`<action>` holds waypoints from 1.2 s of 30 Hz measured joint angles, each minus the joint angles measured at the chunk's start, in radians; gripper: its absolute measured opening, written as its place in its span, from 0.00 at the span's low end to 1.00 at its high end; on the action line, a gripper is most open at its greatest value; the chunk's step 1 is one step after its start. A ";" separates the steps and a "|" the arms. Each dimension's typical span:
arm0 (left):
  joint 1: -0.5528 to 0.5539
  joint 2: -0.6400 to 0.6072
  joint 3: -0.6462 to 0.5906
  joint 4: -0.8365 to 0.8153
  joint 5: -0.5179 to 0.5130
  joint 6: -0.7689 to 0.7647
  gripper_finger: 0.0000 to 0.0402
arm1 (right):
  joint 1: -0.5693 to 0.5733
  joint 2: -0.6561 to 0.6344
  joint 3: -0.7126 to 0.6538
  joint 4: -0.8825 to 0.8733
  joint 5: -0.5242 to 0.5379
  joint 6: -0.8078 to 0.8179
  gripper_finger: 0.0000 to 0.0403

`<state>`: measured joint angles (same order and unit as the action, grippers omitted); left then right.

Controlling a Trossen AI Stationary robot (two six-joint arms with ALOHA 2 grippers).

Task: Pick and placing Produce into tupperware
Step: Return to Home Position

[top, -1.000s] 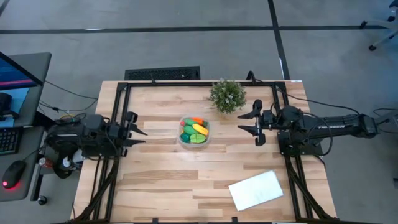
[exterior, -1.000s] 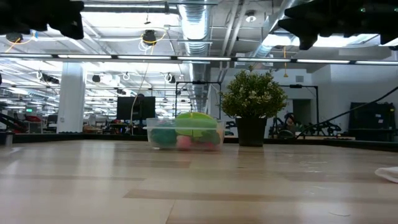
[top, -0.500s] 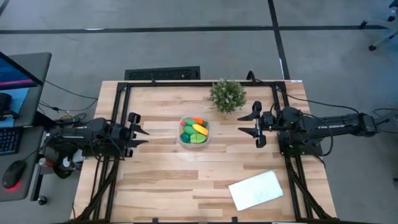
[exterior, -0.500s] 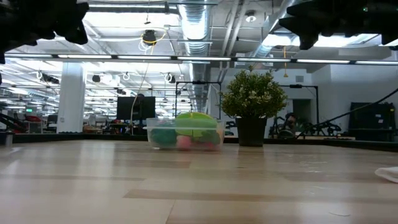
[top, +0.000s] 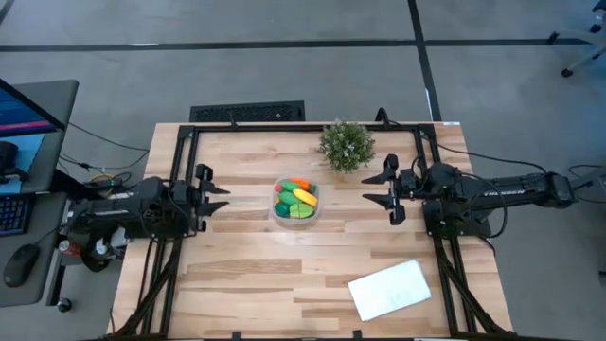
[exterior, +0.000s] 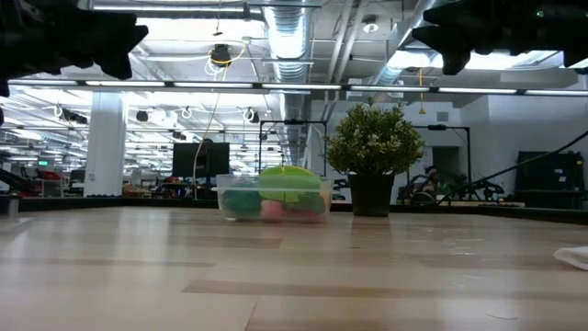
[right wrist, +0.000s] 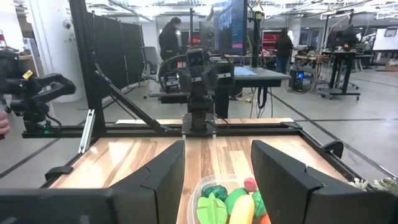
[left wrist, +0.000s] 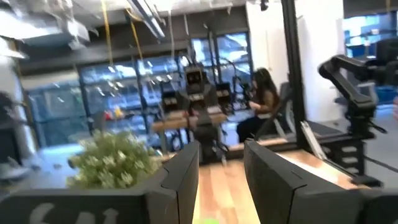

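**High view.** Wooden table (top: 284, 275). The tupperware (top: 276, 210) sits at mid-table and is filled with the produce (top: 298, 198): green, yellow, orange and red pieces. No produce lies loose on the boards. A potted plant (top: 347, 144) stands just beyond the container, toward the far edge. A white sheet (top: 389, 289) lies flat at the near right corner. The left gripper (top: 223, 198) is over the table's left side, well apart from the container, with its fingers spread and nothing between them. The right gripper (top: 367, 189) is over the right side, likewise spread and empty.

**Low view.** The container rests on the tabletop with the plant beside it. Both arms show only as dark shapes along the top edge.

**Left wrist view.** The gripper's own fingers (left wrist: 186, 177) stand apart. The plant is ahead. The picture is blurred, and a green speck low between the fingers is possibly produce.

**Right wrist view.** The gripper's own fingers (right wrist: 163, 180) stand apart. The filled container sits just ahead between them, with the left arm facing from across the table.
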<state>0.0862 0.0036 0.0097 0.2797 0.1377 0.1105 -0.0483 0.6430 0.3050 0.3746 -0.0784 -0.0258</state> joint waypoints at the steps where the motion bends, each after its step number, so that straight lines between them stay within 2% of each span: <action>1: 0.026 0.000 0.000 -0.018 0.034 -0.020 0.29 | 0.000 0.000 0.000 0.000 0.000 0.000 0.44; 5: 0.119 0.000 -0.001 -0.086 0.141 -0.073 0.29 | 0.000 0.000 0.000 0.000 0.000 0.000 0.44; 8: 0.148 0.000 -0.001 -0.104 0.241 -0.076 0.29 | 0.000 0.000 0.000 0.000 0.000 -0.005 0.44; 12: 0.148 0.000 -0.002 -0.119 0.277 -0.061 0.29 | 0.000 0.000 0.000 -0.002 0.000 -0.006 0.44; 17: 0.142 0.000 -0.002 -0.169 0.250 -0.062 0.29 | 0.000 0.000 0.000 -0.025 0.000 0.000 0.44; 24: 0.080 0.001 -0.002 -0.215 0.067 -0.055 0.29 | 0.002 0.000 0.000 -0.032 0.000 0.026 0.44; 29: 0.019 0.026 -0.002 -0.217 0.056 0.024 0.29 | 0.002 0.000 0.000 -0.041 0.000 0.026 0.44; 36: -0.009 0.029 -0.002 -0.223 0.011 0.043 0.29 | 0.002 0.000 0.000 -0.046 0.000 0.027 0.44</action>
<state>0.0772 0.0330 0.0074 0.0571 0.1483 0.1531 -0.0462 0.6430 0.3050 0.3283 -0.0780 0.0013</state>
